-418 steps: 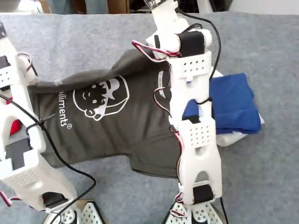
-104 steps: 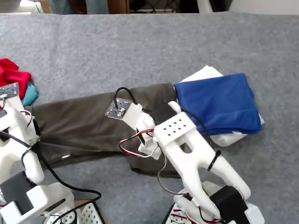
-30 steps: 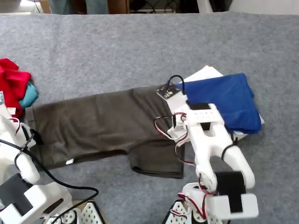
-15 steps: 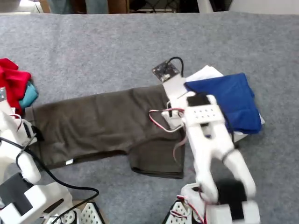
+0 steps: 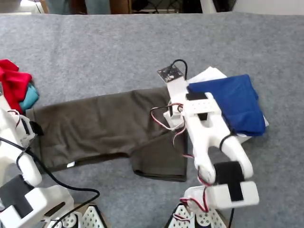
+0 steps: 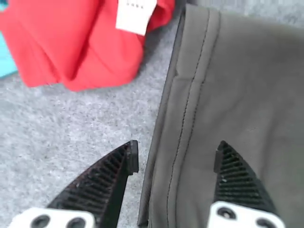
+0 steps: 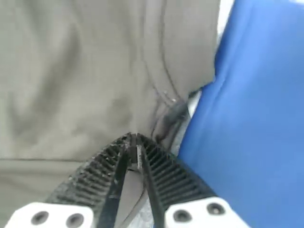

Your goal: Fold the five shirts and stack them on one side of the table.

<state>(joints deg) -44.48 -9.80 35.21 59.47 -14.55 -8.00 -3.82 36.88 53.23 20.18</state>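
A dark olive shirt [image 5: 104,126], folded into a long strip, lies across the middle of the table. My right gripper [image 7: 133,140] is at its right end beside the blue shirt [image 7: 256,95]; its fingers are shut with the tips pinching olive fabric [image 7: 95,71]. In the high view this gripper [image 5: 175,97] sits between the olive strip and the folded blue shirt [image 5: 230,102]. My left gripper [image 6: 175,152] stands open astride the strip's left hem [image 6: 190,104], one finger on the grey mat, the other over the cloth; the high view has it [image 5: 28,128] at the strip's left end.
A crumpled red shirt [image 5: 12,85] and a teal one [image 5: 31,97] lie at the far left, close to the left arm. The blue shirt rests on a folded white shirt [image 5: 206,76]. Bare grey mat [image 5: 118,47] stretches along the far side.
The printed shirt that lay spread out is now folded lengthwise. In the last second the right arm shifted its wrist over the strip's right end; the left arm barely moved.
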